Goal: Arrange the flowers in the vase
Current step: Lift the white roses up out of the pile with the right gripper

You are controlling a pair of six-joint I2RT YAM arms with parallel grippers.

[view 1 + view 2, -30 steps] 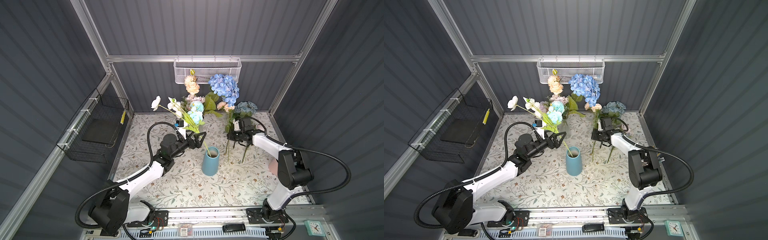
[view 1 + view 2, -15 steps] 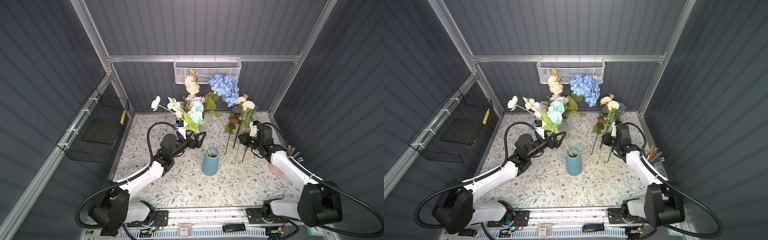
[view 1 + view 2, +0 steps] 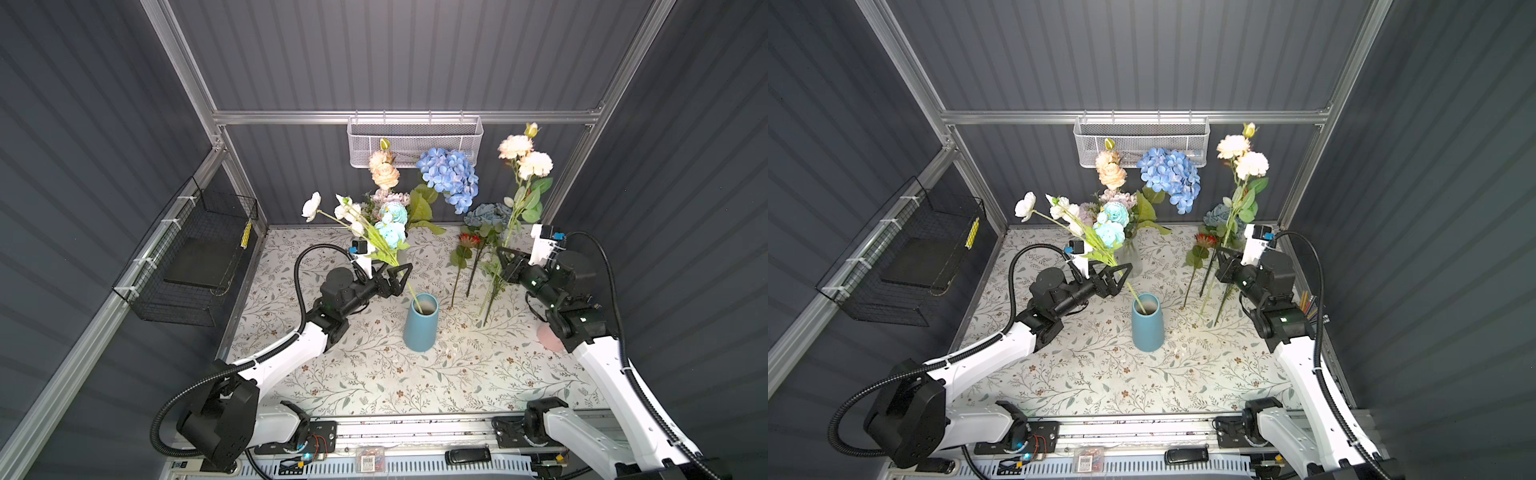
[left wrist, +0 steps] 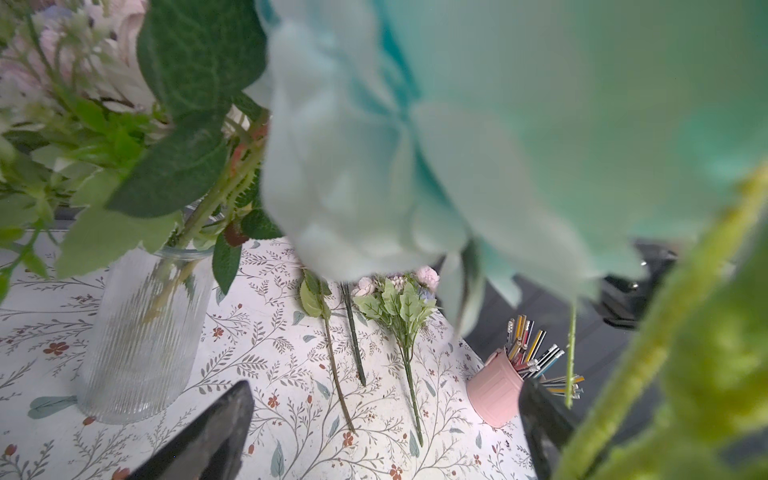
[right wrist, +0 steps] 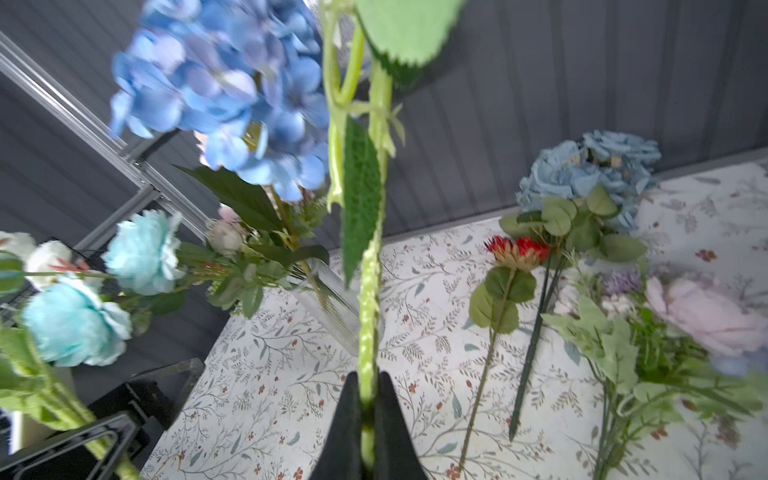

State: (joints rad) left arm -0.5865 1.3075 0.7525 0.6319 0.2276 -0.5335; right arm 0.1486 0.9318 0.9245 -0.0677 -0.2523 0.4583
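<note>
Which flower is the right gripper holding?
The cream rose spray, upright in the shut right gripper; the red daisy lies flat on the table.

Matt blue vase; ribbed glass jar

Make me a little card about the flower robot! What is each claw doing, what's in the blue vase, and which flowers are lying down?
left gripper: open, close by the stem of the white and pale-blue bunch
right gripper: shut on the stem of the cream roses, roughly upright
blue vase: holds that bunch's stem end, leaning
lying on the table: red daisy, blue-grey flower, lilac bunch
glass vase: blue hydrangea, peach roses
</note>
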